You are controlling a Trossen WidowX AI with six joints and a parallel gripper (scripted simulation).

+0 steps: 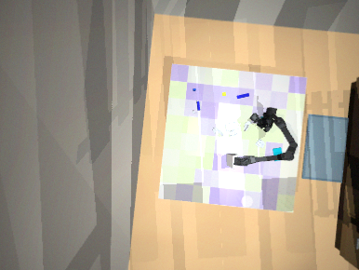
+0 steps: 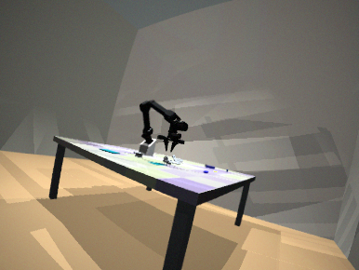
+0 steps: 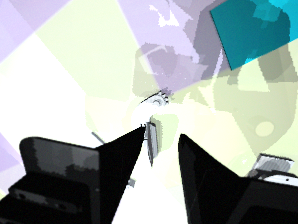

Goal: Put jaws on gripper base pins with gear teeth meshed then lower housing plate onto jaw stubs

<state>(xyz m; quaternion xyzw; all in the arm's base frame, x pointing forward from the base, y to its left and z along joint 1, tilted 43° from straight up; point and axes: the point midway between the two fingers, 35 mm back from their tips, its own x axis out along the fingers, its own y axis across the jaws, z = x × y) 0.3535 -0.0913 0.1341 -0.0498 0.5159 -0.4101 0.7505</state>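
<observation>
Our black two-finger gripper is partly open, fingers apart. Pale grey toothed jaw shows between the fingertips in wrist view, nearer one; contact unclear. Flat teal rectangular piece lies apart, beneath our arm in top view.

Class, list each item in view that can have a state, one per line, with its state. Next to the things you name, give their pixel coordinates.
Black parallel-finger claw (image 1: 256,122) (image 2: 169,150) (image 3: 161,134): partly open, above the table.
Black jointed robot arm (image 1: 289,135) (image 2: 159,107): raised, bent at the elbow.
White-and-grey toothed piece (image 3: 159,101): on the table; whether it meshes, cannot tell.
Grey ridged part (image 3: 274,162): partly hidden by a finger.
Housing plate: closed or not, cannot tell.
</observation>
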